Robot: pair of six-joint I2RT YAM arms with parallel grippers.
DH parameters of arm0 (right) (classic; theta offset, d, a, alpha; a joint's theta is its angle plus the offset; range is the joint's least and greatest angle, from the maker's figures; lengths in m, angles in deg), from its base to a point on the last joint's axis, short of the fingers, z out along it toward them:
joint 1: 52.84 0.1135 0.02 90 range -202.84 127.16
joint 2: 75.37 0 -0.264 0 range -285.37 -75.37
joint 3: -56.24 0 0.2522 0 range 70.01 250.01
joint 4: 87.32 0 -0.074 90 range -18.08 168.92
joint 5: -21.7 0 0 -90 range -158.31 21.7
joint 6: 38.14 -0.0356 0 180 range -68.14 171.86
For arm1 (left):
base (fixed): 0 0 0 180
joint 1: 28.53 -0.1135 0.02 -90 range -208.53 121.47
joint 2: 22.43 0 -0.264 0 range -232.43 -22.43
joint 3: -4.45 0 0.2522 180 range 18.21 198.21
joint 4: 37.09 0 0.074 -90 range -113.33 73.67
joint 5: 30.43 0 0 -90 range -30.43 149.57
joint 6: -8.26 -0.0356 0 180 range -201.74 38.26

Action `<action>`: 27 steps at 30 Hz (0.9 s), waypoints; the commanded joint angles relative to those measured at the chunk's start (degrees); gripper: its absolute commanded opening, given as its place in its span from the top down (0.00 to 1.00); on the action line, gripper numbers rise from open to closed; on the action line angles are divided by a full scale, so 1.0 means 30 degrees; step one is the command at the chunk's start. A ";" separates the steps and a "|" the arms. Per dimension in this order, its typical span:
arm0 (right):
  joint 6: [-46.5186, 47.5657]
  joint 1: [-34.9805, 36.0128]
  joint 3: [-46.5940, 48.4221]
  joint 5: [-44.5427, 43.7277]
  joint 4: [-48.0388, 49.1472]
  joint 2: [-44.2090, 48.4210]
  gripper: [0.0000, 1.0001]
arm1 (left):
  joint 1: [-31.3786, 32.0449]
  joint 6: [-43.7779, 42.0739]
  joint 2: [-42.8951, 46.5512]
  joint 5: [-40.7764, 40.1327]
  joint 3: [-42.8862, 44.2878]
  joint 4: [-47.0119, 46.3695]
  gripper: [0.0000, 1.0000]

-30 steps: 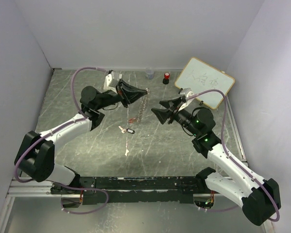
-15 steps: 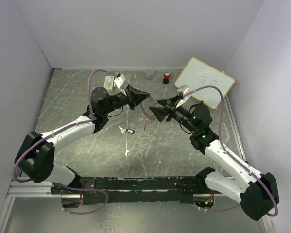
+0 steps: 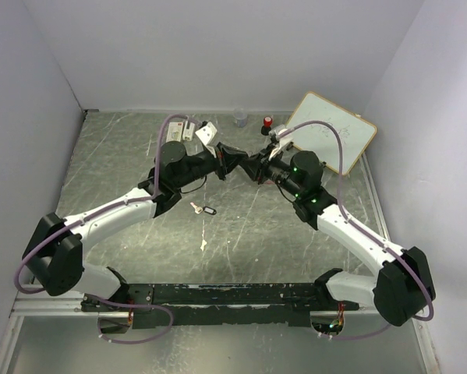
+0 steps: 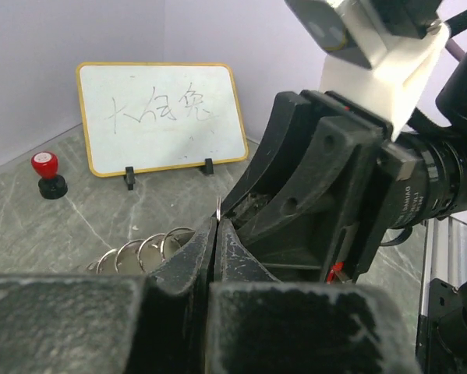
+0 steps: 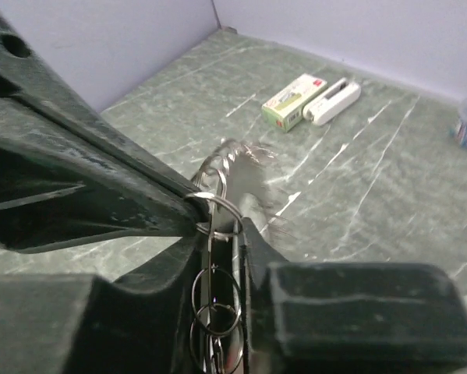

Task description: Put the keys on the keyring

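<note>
In the overhead view, the left arm is stretching up and to the right from the lower left. This is bringing the left tool to a meeting point above the upper middle of the surface. Its jaws are pressing fully together on a thin edge of the keyring, and the ring's loops are sagging below the tip. It is probably steadying the ring in the air so that a key can be worked onto it. The right tool is facing it tip to tip. Its fingers are standing narrowly either side of the hanging loops, but whether they are actually gripping cannot be told. The black-tagged key is lying loose on the surface below and left of both tools, well apart from the ring.

For room, the small boxes are sitting at the upper left, near the back wall. Bare surface is lying open across the lower centre, around the key. At the upper right, the red-topped cylinder and the whiteboard are standing just behind the right tool and are crowding any swing that way. The walls are hemming in the left, back and right edges.
</note>
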 commanded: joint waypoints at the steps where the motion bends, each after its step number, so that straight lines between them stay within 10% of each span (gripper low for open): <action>1: 0.0169 0.0115 0.0149 -0.0343 0.0038 0.0106 0.95 | 0.0376 -0.0456 0.1026 -0.0625 0.0836 0.0352 0.93; 17: 0.0703 0.0115 -0.1158 0.0176 0.0541 0.3284 1.00 | 0.0162 -0.3481 0.0596 0.3950 0.1688 0.0979 0.93; 21: 0.1108 0.0115 -0.1402 0.1919 0.0444 0.4433 0.65 | -0.0807 -0.3752 0.0120 0.7247 0.2019 0.0518 0.93; 27: 0.1792 0.0116 -0.2298 -0.1055 -0.1257 0.7928 0.45 | -0.4313 -0.0285 -0.1170 1.3829 0.2170 -0.3274 0.93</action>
